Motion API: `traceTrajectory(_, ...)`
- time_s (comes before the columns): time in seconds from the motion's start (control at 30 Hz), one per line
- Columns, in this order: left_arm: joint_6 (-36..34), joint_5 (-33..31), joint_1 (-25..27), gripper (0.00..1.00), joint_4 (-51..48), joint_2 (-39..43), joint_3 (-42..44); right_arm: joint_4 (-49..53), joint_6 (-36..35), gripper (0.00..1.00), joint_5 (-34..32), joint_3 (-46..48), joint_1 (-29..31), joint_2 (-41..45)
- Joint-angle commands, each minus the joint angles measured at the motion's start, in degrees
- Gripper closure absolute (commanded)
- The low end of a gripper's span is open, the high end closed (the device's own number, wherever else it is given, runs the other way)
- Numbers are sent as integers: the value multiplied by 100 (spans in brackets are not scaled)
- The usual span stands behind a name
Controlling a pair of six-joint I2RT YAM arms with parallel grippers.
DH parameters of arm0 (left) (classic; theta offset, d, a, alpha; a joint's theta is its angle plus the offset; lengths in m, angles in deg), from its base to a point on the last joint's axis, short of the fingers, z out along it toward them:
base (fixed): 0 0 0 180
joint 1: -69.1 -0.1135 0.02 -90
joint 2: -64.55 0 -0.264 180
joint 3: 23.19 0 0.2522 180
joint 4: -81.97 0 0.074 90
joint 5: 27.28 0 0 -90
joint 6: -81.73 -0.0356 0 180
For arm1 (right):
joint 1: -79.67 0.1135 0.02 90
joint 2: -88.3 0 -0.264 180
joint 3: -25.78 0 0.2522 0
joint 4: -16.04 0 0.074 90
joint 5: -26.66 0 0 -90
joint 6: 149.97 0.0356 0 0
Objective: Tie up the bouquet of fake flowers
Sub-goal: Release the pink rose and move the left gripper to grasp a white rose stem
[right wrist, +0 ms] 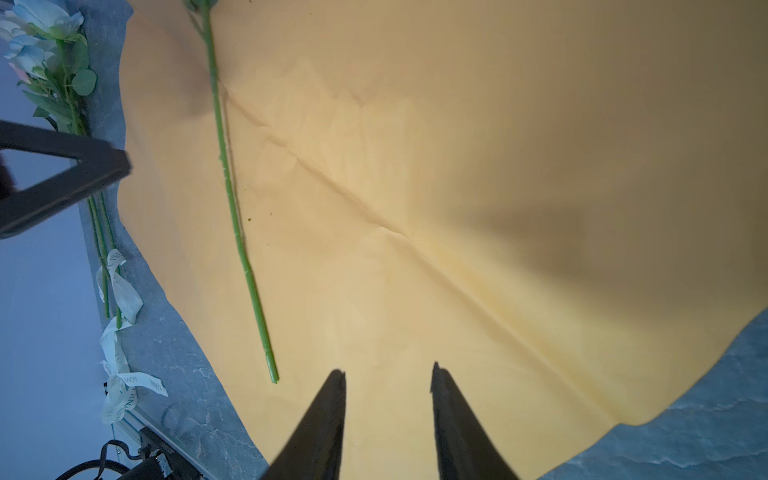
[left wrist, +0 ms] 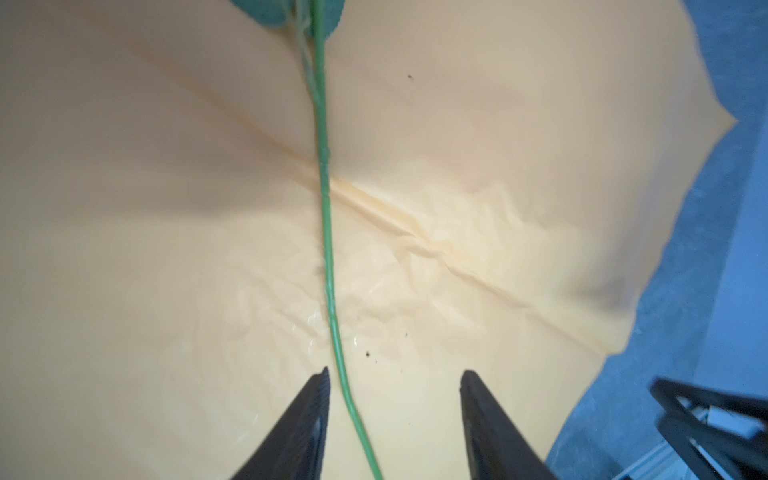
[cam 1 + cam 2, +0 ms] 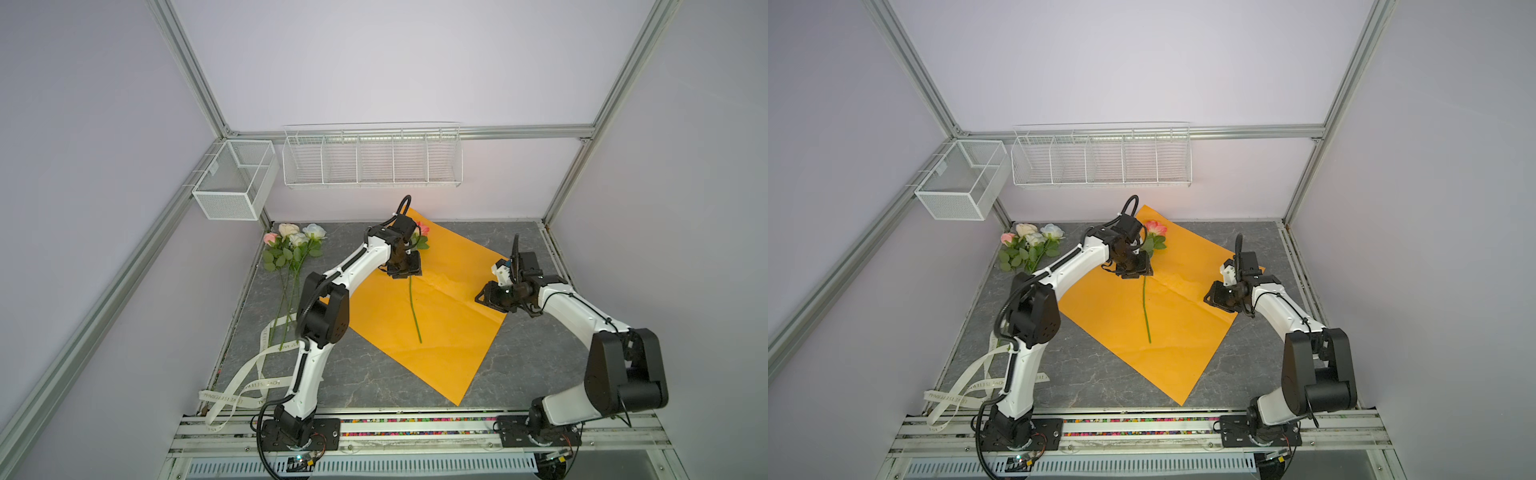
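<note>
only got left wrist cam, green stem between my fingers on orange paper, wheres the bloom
observer: the pink rose head lies on the orange paper near its far corner, just past the open left gripper
operator: other flowers
observer: four more roses lie off the paper at the table far left, stem ends by the cream ribbon
operator: right arm
observer: right gripper hovers open over the paper's right side, holding nothing

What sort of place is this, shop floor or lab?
Likely a lab robot cell, not a florist's: aluminium frame with plain walls, two arms bolted to a front rail, wire basket on the back wall.
</note>
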Motion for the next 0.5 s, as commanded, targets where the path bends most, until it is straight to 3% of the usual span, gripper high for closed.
traceTrajectory(0.0,-244,-3,-454,48,294,739,825,-84,-80,60,232,-115,226,96)
traceTrajectory(0.1,-414,808,-761,51,599,942,1395,-101,-39,60,184,-297,409,-116)
traceTrajectory(0.23,-681,-298,-960,51,55,1179,1525,-172,56,60,94,-508,912,-307)
traceTrajectory(0.4,-1091,-1014,-2080,53,-452,1150,1743,-365,204,59,17,-609,1362,-399)
traceTrajectory(0.47,-1314,-991,-2652,55,-487,1116,1839,-434,165,57,3,-668,1571,-455)
